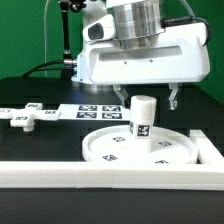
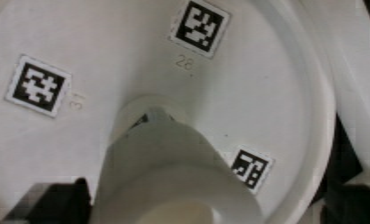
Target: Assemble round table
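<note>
The large rimmed round disc (image 1: pixel 110 150) lies flat on the table near the front. The short thick cylinder post (image 1: pixel 144 118) stands upright on the disc's middle, with a tag on its side. My gripper (image 1: pixel 150 104) hangs straight above the post, open, with one finger on each side of the post's top and gaps showing. In the wrist view the post (image 2: pixel 173 160) rises from the disc (image 2: pixel 93 50) toward the gripper (image 2: pixel 191 205). The small cross-shaped piece (image 1: pixel 22 118) lies on the table at the exterior view's left.
The marker board (image 1: pixel 92 110) lies behind the disc. A long white border bar (image 1: pixel 90 176) runs along the front, and another (image 1: pixel 211 150) along the exterior view's right. Black cables hang at the back left.
</note>
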### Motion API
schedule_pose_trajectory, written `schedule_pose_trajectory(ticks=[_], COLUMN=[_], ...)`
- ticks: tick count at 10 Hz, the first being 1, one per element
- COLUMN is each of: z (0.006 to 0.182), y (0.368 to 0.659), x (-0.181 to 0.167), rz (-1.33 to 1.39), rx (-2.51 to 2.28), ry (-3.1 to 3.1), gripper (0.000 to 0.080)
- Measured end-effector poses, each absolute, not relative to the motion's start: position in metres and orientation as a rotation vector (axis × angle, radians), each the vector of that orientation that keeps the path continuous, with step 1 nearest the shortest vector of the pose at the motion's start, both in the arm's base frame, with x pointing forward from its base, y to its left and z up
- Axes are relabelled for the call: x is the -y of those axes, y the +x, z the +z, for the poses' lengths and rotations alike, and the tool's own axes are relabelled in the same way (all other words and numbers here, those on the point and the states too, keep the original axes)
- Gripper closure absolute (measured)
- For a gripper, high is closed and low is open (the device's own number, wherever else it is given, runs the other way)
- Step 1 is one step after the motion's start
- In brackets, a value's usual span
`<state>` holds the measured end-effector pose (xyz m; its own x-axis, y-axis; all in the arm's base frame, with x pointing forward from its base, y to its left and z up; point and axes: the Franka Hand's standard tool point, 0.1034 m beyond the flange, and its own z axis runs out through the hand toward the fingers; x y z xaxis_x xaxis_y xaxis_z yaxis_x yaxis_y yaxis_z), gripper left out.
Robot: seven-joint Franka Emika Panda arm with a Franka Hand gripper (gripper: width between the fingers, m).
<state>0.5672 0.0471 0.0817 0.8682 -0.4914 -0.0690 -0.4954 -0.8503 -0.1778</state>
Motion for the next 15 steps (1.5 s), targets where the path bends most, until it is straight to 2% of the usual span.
schedule_pose_trajectory(ticks=[5,11,15], z=[0.081,0.080,0.076], y=[0.568,0.569,0.566], x=[-0.044,-0.036,-0.035], rz=[-0.042,-0.074,-0.114], rx=[0.024,0.531,1.114], ry=[-3.005,-2.970,-2.851], gripper=[0.0151,0.0151,0.0151])
